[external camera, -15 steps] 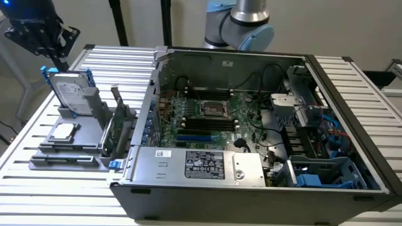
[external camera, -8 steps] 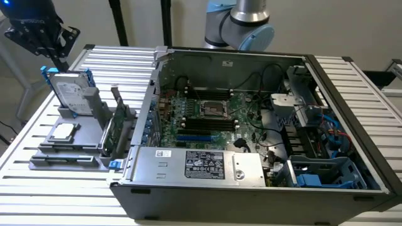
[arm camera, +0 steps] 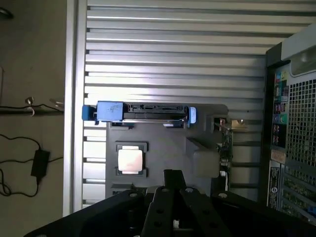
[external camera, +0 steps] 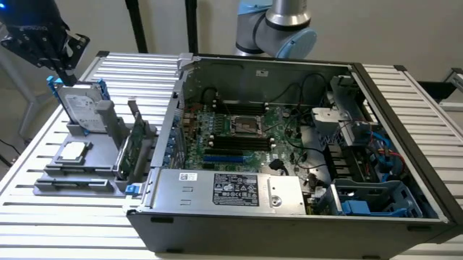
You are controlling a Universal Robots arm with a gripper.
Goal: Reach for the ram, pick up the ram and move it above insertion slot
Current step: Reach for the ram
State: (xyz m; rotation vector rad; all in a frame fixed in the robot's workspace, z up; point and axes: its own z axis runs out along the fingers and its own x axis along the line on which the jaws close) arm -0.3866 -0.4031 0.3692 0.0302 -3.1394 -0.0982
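My fingers [external camera: 67, 76], narrow and empty, hang above the hard drive [external camera: 78, 108] by the surface's [external camera: 130, 65] corner; the wrist view adds a power adapter [arm camera: 39, 163].

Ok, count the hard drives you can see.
1. The hard drive stands upright in the grey holder on the exterior view's left, just below the gripper. More may be hidden in bays inside the computer case.

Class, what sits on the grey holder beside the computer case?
A hard drive upright, a processor chip lying flat, an expansion card on edge; whatever lies beneath them is covered.
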